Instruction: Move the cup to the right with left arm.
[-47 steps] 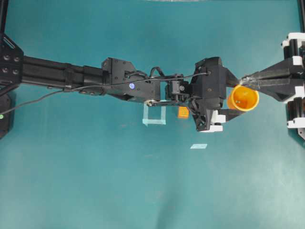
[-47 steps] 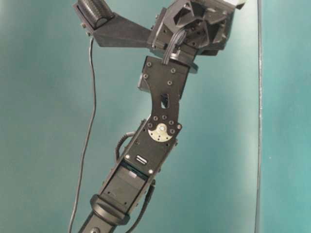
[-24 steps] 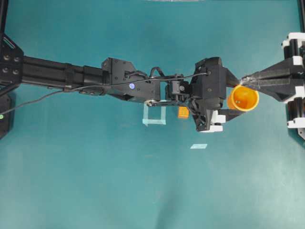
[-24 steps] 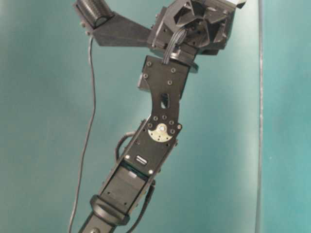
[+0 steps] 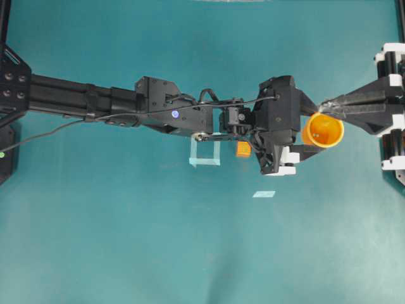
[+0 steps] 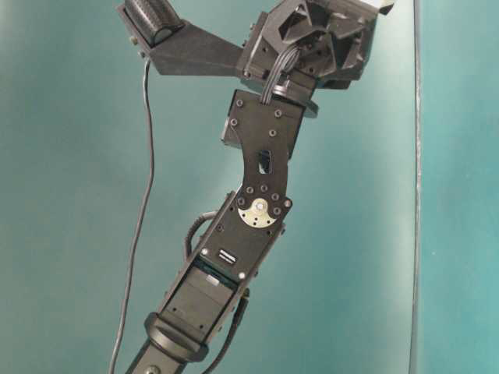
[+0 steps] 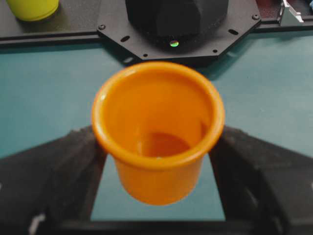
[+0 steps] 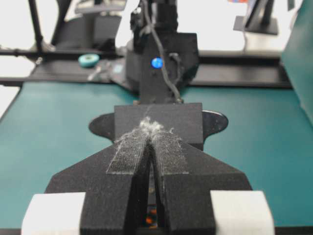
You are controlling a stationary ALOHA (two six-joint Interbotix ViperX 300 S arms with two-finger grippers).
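The orange cup [image 5: 323,130] stands upright at the right of the table in the overhead view. My left gripper [image 5: 314,130] reaches across from the left and is shut on the cup, one finger on each side. In the left wrist view the cup [image 7: 159,132] fills the middle, and both black fingers [image 7: 54,171] press its wall just below the rim. My right gripper [image 5: 325,107] is shut, its tip over the cup's far rim. In the right wrist view the right gripper [image 8: 151,129] shows pads pressed together and hides the cup.
A small orange cube [image 5: 243,149] lies under the left wrist, beside a square of pale tape [image 5: 205,152]. A short tape strip [image 5: 264,194] lies nearer the front. The right arm's base [image 7: 176,19] stands just behind the cup. A yellow-green object [image 7: 32,7] sits far left there.
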